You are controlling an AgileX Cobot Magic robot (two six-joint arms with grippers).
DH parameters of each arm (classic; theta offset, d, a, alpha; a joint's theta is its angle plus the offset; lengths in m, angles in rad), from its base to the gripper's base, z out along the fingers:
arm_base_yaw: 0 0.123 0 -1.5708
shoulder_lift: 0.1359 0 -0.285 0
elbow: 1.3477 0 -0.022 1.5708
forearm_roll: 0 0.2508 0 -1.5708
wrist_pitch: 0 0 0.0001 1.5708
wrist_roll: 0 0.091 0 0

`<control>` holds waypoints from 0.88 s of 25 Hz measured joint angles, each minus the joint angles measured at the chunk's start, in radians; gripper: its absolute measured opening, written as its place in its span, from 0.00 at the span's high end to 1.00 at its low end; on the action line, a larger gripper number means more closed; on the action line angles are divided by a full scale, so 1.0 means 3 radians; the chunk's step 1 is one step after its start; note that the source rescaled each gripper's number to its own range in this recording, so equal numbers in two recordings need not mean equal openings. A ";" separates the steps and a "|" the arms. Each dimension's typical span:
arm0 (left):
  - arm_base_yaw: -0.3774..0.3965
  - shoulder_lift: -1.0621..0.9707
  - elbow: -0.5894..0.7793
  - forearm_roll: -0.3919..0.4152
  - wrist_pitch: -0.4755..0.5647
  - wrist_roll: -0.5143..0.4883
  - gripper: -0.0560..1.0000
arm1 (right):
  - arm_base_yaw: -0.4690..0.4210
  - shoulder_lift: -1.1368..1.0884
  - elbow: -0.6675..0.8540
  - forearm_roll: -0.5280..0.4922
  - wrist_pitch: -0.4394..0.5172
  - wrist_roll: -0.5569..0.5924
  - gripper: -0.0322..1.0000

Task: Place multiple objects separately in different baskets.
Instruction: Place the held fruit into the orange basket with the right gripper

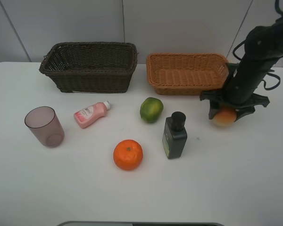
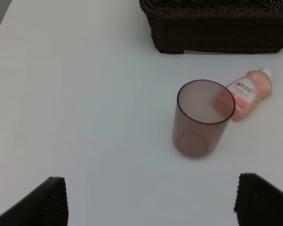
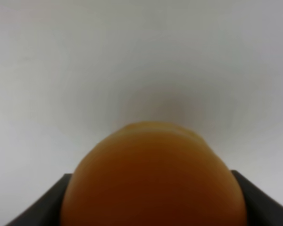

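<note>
My right gripper [image 1: 228, 112] is shut on the red-yellow peach [image 1: 224, 117] low over the table, in front of the light orange-tan basket [image 1: 184, 81]. The peach [image 3: 153, 174] fills the right wrist view between the two fingers. My left gripper [image 2: 151, 202] is open and empty, a short way from the upright mauve cup [image 2: 203, 120]. It does not show in the high view. The pink bottle [image 1: 91, 114] lies on its side beside the cup [image 1: 44, 126]. The green fruit [image 1: 151, 109], the upright dark green bottle [image 1: 175, 135] and the orange [image 1: 128, 154] sit mid-table. The dark brown basket [image 1: 92, 77] stands back left.
Both baskets stand side by side along the table's far edge, by the white wall. The pink bottle [image 2: 249, 93] lies between the cup and the dark basket [image 2: 217, 33]. The right arm's black body rises above the tan basket's right end.
</note>
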 joint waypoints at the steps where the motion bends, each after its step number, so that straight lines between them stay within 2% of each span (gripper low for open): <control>1: 0.0000 0.0000 0.0000 0.0000 0.0000 0.0000 0.08 | 0.0000 -0.0056 -0.0033 0.0008 0.0086 -0.0020 0.59; 7: 0.0000 0.0000 0.0000 0.0000 0.0000 0.0000 0.08 | 0.0095 -0.0236 -0.0479 0.0063 0.0896 -0.0212 0.59; 10: 0.0000 0.0000 0.0000 0.0000 0.0000 0.0000 0.08 | 0.0209 -0.0244 -0.0726 0.0063 0.1127 -0.0260 0.59; 15: 0.0000 0.0000 0.0000 0.0000 0.0000 0.0000 0.08 | 0.0344 -0.0244 -0.1085 0.0064 0.1132 -0.0266 0.59; 22: 0.0000 0.0000 0.0000 0.0000 0.0000 0.0000 0.08 | 0.0360 0.0004 -0.1596 0.0026 0.1072 -0.0266 0.59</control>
